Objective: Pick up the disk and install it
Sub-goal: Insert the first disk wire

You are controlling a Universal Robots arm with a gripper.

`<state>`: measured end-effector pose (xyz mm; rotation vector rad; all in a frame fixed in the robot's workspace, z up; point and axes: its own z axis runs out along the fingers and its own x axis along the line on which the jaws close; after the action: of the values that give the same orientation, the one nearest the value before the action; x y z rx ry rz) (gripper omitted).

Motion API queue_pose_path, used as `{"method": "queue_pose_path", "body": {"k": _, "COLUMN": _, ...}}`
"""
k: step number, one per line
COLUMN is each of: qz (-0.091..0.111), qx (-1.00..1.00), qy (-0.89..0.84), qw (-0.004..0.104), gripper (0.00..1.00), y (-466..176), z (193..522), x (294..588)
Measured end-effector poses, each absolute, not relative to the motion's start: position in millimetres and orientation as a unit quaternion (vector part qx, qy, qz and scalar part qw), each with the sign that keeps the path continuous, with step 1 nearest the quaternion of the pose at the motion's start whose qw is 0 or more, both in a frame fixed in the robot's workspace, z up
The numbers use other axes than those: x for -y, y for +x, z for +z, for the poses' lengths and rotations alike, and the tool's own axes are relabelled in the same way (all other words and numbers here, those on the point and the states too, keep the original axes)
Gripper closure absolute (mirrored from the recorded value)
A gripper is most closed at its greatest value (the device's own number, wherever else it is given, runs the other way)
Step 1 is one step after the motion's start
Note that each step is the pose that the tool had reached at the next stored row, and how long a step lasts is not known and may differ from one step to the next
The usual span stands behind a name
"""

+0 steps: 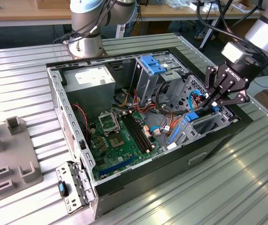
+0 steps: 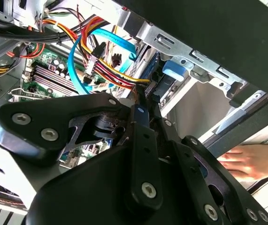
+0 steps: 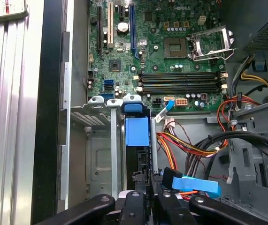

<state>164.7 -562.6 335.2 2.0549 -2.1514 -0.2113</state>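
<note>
You are working on a ribbed metal tabletop (image 1: 227,187) with wooden benches behind it. An open computer case (image 1: 143,180) lies on its side in the middle of the tabletop.

The gripper (image 1: 213,107) hangs at 3 o'clock of the case in the exterior view. Its black fingers (image 3: 133,206) are drawn close together and clamp the upper edge of the disk (image 3: 137,131). The disk stands on edge, partly sunk in the metal drive bay (image 3: 101,140). Its bright blue carrier tab faces the first wrist view, and its printed label is turned out of sight. In the exterior view the disk (image 1: 204,123) is a dark slab just below the fingers, against the case wall.

Just beside the bay, a flat light-blue data cable (image 2: 77,70) and red, yellow and orange wires loop over the bare case floor beside the green motherboard (image 1: 119,136).

Further out, at 12 o'clock in the exterior view, is a fixed cage with a blue plastic top (image 1: 152,63). At 10 o'clock is the grey power-supply box (image 1: 89,79); its white label is too small to read.

A person's hand (image 2: 251,161) rests on the tabletop just outside the case wall. The arm's base (image 1: 84,44) is bolted down behind the case. A grey fixture (image 1: 7,150) sits at 8 o'clock, well apart from the case.
</note>
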Motion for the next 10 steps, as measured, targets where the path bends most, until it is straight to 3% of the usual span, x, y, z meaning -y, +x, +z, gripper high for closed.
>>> {"method": "queue_pose_path", "body": {"k": 2, "qz": -0.071, "qx": 0.719, "qy": 0.687, "qw": 0.079, "gripper": 0.82, "y": 165, "z": 335, "x": 563}}
{"method": "queue_pose_path", "body": {"k": 3, "qz": -0.07, "qx": 0.719, "qy": 0.687, "qw": 0.08, "gripper": 0.76, "y": 165, "z": 335, "x": 563}}
{"method": "queue_pose_path", "body": {"k": 10, "qz": -0.07, "qx": 0.719, "qy": 0.687, "qw": 0.079, "gripper": 0.76, "y": 165, "z": 363, "x": 563}}
